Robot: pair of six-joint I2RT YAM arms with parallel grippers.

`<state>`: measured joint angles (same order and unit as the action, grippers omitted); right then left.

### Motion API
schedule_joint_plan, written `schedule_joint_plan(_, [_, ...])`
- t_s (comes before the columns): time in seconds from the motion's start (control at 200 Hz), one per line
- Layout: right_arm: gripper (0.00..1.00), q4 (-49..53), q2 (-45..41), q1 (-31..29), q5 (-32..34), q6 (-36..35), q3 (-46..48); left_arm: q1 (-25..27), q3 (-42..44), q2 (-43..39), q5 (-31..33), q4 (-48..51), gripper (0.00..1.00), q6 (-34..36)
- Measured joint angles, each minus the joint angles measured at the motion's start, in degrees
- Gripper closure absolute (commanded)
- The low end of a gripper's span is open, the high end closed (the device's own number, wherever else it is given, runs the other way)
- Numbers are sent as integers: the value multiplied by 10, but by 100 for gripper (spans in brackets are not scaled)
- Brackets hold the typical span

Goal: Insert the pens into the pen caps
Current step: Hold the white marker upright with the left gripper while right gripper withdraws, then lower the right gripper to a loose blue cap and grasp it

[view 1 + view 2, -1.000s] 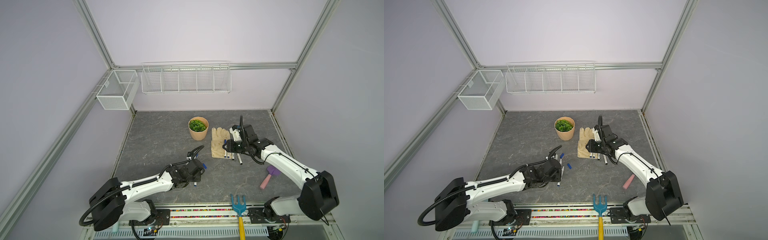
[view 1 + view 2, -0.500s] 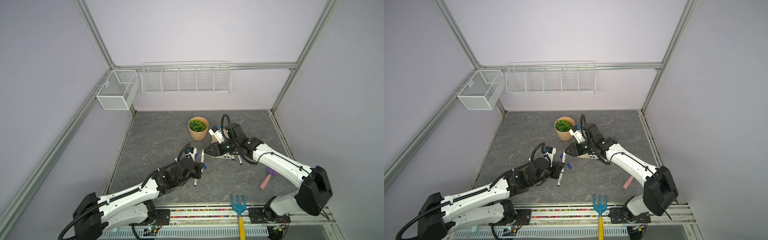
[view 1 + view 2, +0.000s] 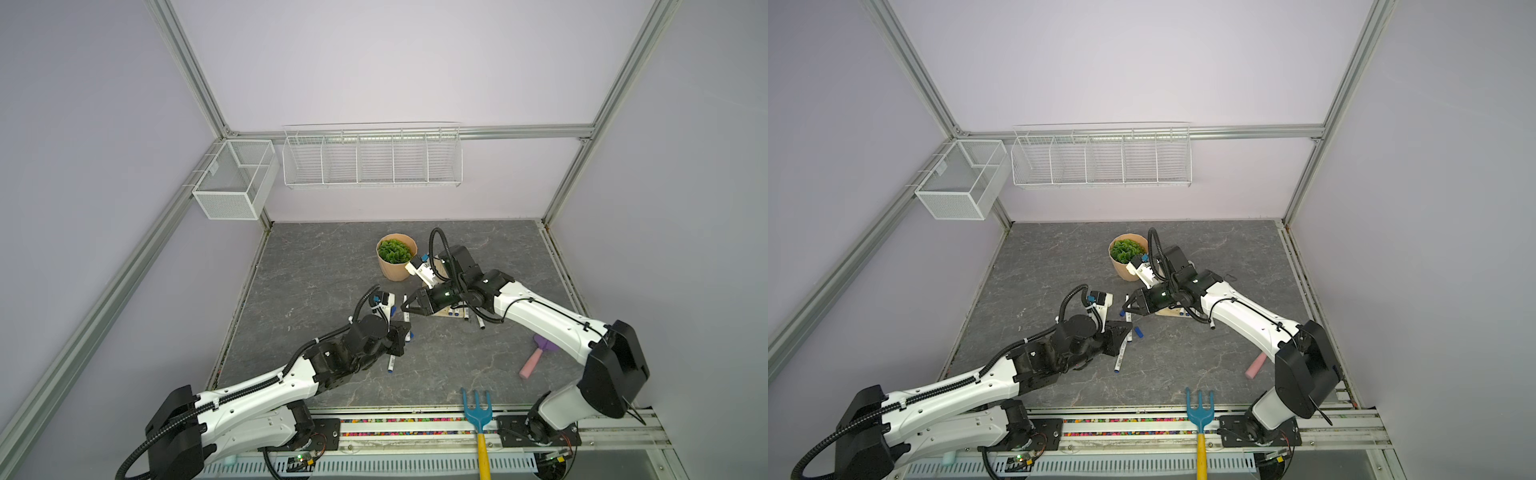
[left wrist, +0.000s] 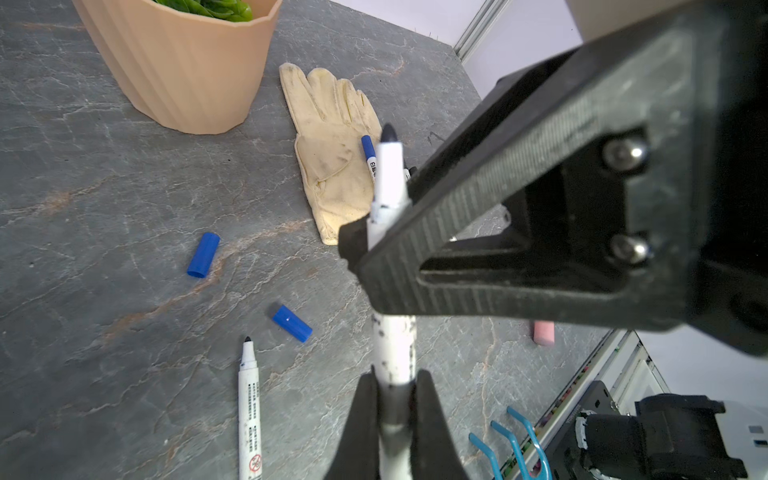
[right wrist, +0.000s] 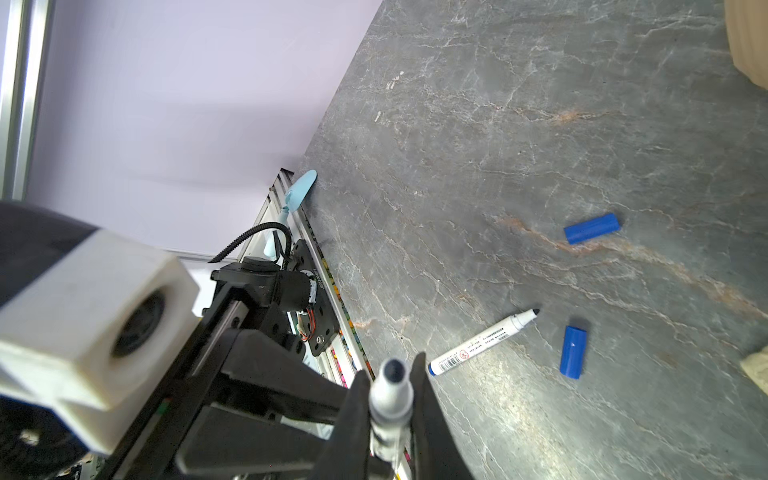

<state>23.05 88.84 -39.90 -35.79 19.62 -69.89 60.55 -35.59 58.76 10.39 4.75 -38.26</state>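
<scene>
My left gripper (image 4: 395, 376) clamps barrel of uncapped marker pen (image 4: 390, 183). My right gripper (image 5: 391, 370) pinches same pen just behind dark tip. Peach pot (image 3: 390, 271) holds green plant (image 3: 394, 249). Wire basket (image 3: 372, 160) and mesh box (image 3: 226, 199) hang on frame. Second pen (image 4: 248, 411), blue cap (image 4: 203, 254) and other blue cap (image 4: 292, 323) lie on grey marbled tabletop (image 3: 316, 270). Third pen (image 4: 366, 147) lies on glove (image 4: 328, 137). Lilac walls (image 3: 415, 62).
</scene>
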Motion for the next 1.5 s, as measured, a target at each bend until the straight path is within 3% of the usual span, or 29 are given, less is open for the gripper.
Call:
schedule_joint_plan(0.11, [91, 1, 0, 0, -2, 0, 0, 0, 2, 1, 1, -3, 69, 1])
schedule_joint_plan(0.15, [91, 2, 0, 0, -2, 0, 0, 1, 3, 1, 2, -6, 62, 3])
schedule_joint_plan(0.2, [91, 8, 0, 0, -2, 0, 0, 1, 4, 1, 4, -12, 57, 0])
schedule_joint_plan(0.32, [92, 11, 0, 1, -3, 1, 0, 1, 6, 1, 4, -21, 57, 0])
schedule_joint_plan(0.725, [92, -1, -16, 13, -33, 22, 1, 1, 8, 31, -9, -43, 67, 9])
schedule_joint_plan(0.93, [91, -9, -17, 19, -35, 31, 5, 2, 7, 32, -19, -53, 100, 16])
schedule_joint_plan(0.955, [91, -10, -17, 19, -37, 31, 5, 3, 7, 31, -19, -52, 100, 15])
schedule_joint_plan(1.005, [86, -13, -17, 19, -41, 32, 6, 2, 7, 27, -17, -50, 100, 16])
schedule_joint_plan(1.085, [65, -16, -17, 19, -41, 38, 6, 3, 9, 14, -14, -44, 100, 14])
schedule_joint_plan(1.15, [55, -10, -16, 19, -28, 41, 4, 4, 11, -2, 5, -29, 100, 5])
schedule_joint_plan(1.219, [50, 6, -7, 19, -1, 45, -7, 3, 11, -18, 48, 4, 100, -20])
schedule_joint_plan(1.369, [47, 53, 60, 25, 66, 53, -49, 2, 14, -45, 168, 109, 100, -115])
schedule_joint_plan(1.499, [47, 89, 147, 23, 99, 55, -90, 2, 46, -68, 223, 169, 100, -180])
